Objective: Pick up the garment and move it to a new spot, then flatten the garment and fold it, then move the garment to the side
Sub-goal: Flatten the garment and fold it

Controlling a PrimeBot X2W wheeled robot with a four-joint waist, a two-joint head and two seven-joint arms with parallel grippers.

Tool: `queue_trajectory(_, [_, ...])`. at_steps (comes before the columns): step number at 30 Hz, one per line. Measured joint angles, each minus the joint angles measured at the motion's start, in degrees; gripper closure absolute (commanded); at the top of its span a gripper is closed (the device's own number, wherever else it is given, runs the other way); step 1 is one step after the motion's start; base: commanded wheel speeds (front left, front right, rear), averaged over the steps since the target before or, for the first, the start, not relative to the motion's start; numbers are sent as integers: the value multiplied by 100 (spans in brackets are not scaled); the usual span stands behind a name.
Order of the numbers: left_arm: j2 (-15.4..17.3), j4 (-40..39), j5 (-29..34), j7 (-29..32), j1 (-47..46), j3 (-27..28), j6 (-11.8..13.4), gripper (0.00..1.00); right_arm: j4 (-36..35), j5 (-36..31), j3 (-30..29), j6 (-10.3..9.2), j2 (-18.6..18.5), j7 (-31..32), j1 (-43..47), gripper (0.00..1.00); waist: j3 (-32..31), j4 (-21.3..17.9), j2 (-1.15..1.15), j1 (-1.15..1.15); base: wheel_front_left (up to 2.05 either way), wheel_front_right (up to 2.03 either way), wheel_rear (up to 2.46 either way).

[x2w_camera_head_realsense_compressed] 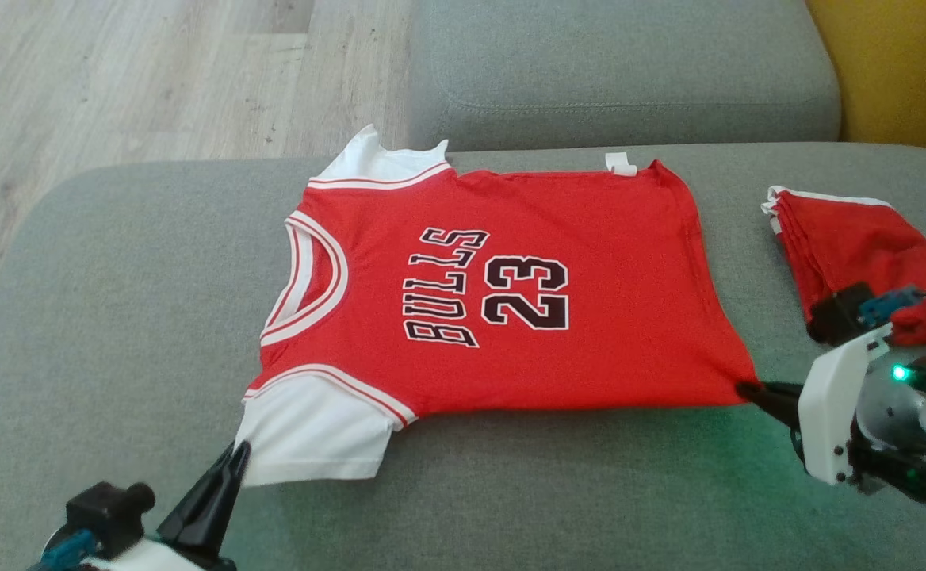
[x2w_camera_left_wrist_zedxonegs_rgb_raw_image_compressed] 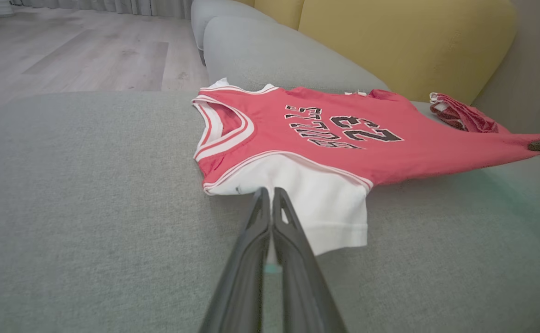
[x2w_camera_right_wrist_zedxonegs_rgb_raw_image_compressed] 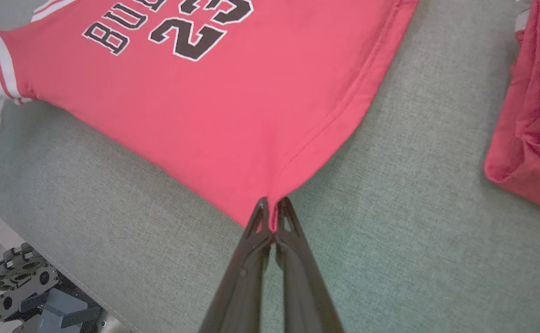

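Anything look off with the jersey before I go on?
Mostly flat. The red Bulls 23 jersey has its far white sleeve bunched up, and the near hem corner is drawn to a point in the right claw. Left claw pinches the near white sleeve.

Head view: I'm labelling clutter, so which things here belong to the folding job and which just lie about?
Job: red jersey; left gripper and right gripper, both shut on its edges.
Lying about: second red garment; yellow cushion.
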Motion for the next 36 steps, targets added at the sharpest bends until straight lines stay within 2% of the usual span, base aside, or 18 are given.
queue_trajectory(8, [13, -229, 111, 162, -407, 8, 73, 100, -42, -244, -408, 0, 41, 54, -57, 100, 222, -27, 0, 0, 0, 0, 0])
queue_trajectory(12, [13, -187, 115, 243, -859, 10, 57, 100, 97, -328, -679, 0, 202, 55, -225, 100, 435, -24, 0, 0, 0, 0, 0])
queue_trajectory(22, [0, 357, 274, 538, -1990, -45, -133, 100, 509, -769, -1002, 0, 570, 203, -843, 100, 1041, -38, 0, 1, 0, 0, 0])
queue_trajectory(36, [-143, 1583, 510, 789, -3734, -582, -248, 100, 896, -1074, -1062, 0, 956, 199, -1332, 100, 1544, -198, 0, 1, 0, 0, 0])
